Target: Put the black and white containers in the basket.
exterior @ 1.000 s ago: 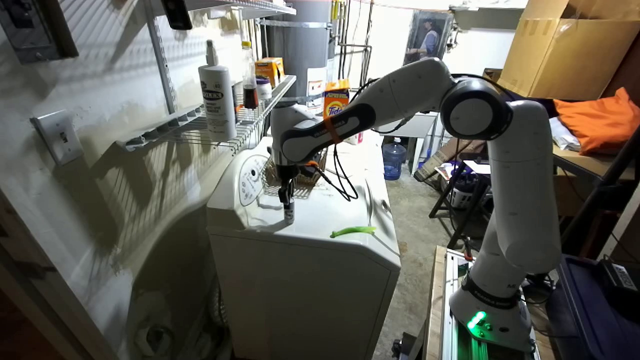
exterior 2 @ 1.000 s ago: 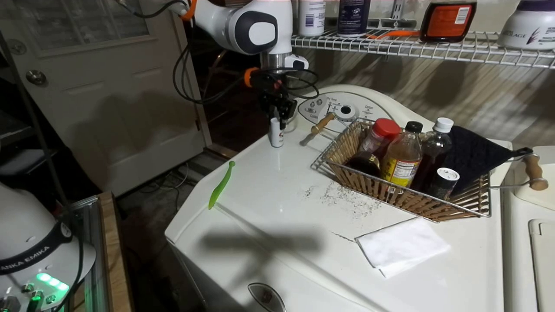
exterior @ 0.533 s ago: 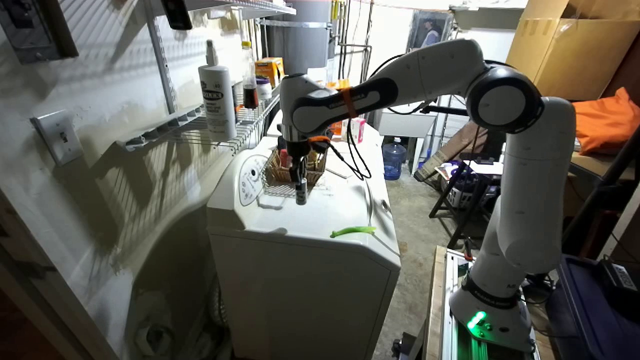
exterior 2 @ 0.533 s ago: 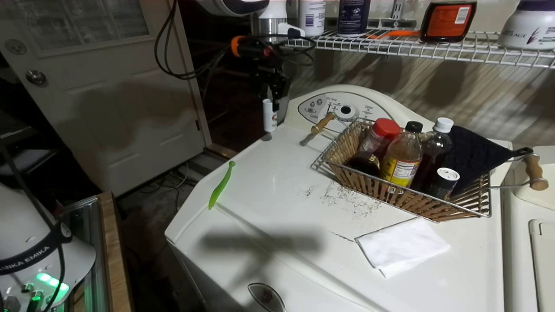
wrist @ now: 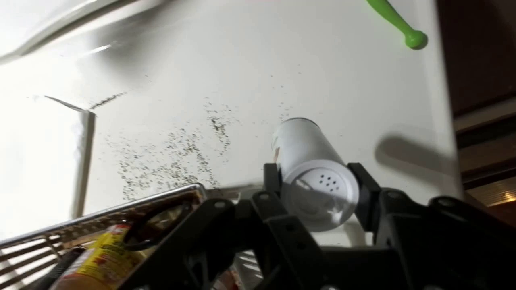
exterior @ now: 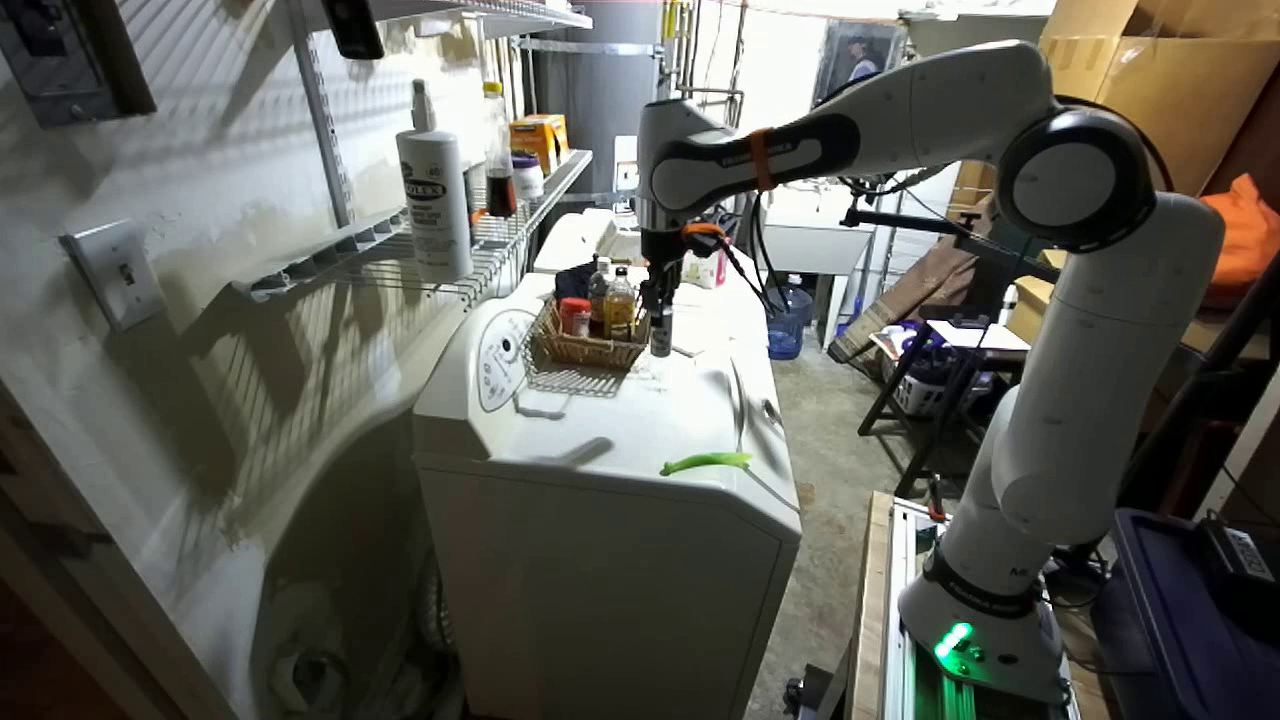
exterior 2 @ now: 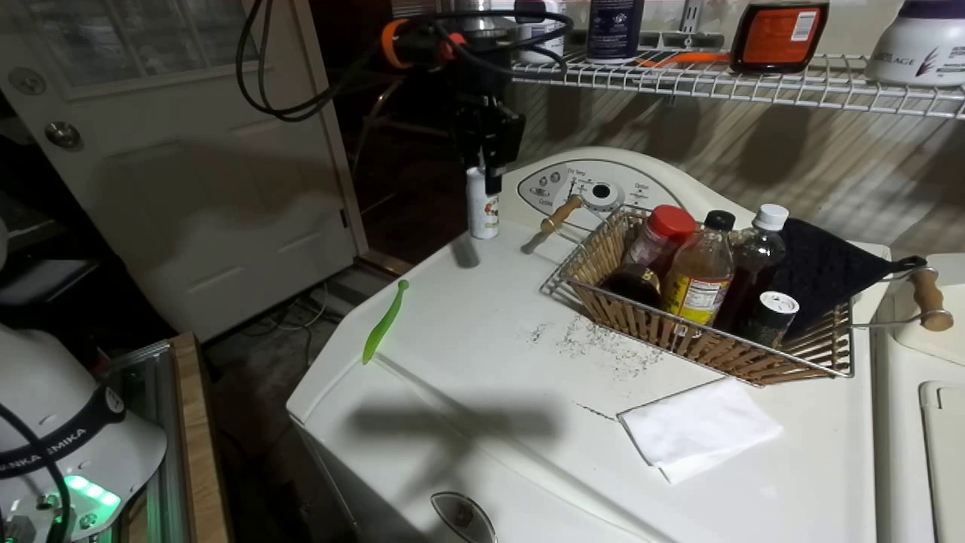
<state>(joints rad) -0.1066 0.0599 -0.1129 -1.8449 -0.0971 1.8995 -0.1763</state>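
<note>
End effector (wrist: 318,183) was clamped round the upper body of a white shaker (exterior 2: 481,213), no doubt about the grip. Biggest thing underneath was the dryer-top bench (exterior 2: 482,317), then the wire-rimmed wicker basket (exterior 2: 731,358), loaded with a yellow-labelled bottle (exterior 2: 697,283), a red-capped jar (exterior 2: 663,239) and a black shaker (exterior 2: 770,324) with a white cap, so I figured that one was already sorted. White one hung in the air over the bench, near enough upright, outside the basket.

Handling-wise I reckoned it was light, stiff and fairly tough, with a smooth round wall that could've twisted or slipped under a weak squeeze. Couldn't tell how full it was, mind. Best hold imo was right where it had been grabbed: high up, near the lid (wrist: 318,197). That lid had tiny pour holes, so a tilt might've dusted the lot. Wouldn't have been shocked if the dark specks (exterior 2: 603,347) on the bench were exactly that.

Versus half a second earlier: the arm (exterior: 930,110) had swung further along the bench, the basket hadn't budged, and the bottles (exterior: 620,308) in an exterior view were clear of the arm, which had partly covered them. Shaker looked higher too, with its shadow (exterior 2: 467,255) sitting further from its base.
</note>
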